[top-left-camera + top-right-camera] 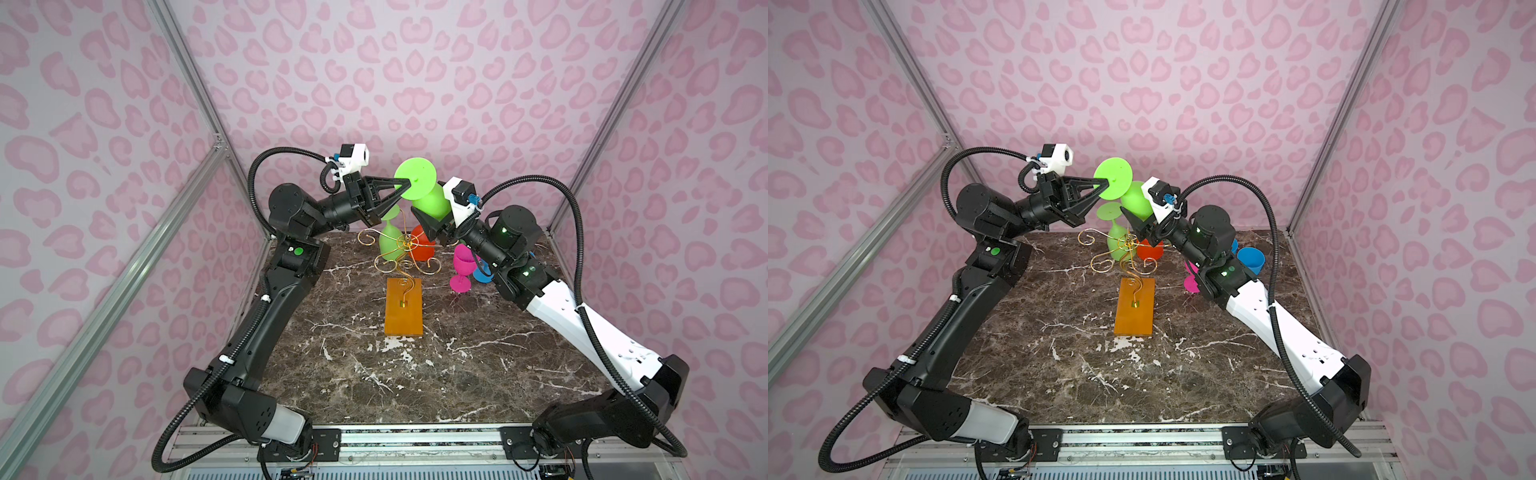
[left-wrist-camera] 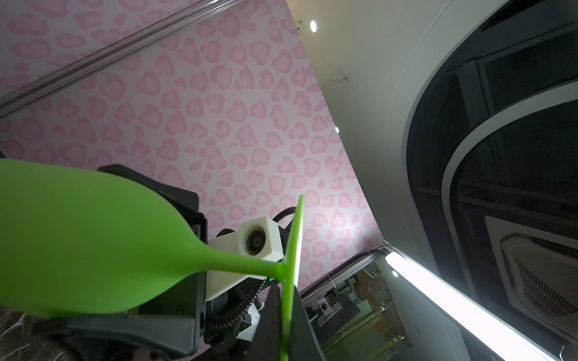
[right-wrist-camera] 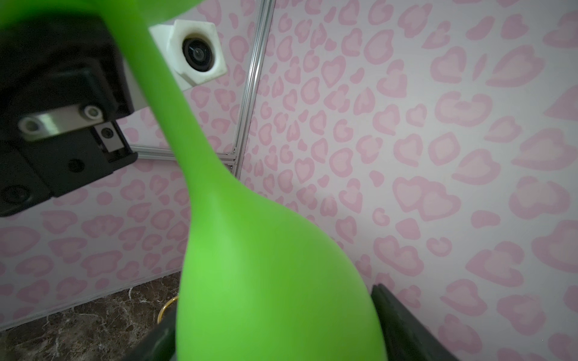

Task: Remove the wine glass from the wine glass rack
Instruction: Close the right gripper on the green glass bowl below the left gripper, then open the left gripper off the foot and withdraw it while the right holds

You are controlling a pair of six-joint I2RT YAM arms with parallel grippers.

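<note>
Marble top (image 1: 457,374) | wine glass (image 1: 431,203): foot pinched in L gripper (image 1: 406,183) | bowl in wide R gripper (image 3: 272,325)

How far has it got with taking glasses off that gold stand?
Done: the lifted green glass is off the rack, held upside down. In hand: the left gripper pinches its foot; the right gripper has its jaws astride the bowl, grip unconfirmed. Left: setting it down; the other green glass and an orange-red glass hang on the rack.

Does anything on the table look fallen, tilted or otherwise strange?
No: the blue glass seems upright, and the pink glass stands upright. It is partly hidden, so I am unsure.
</note>
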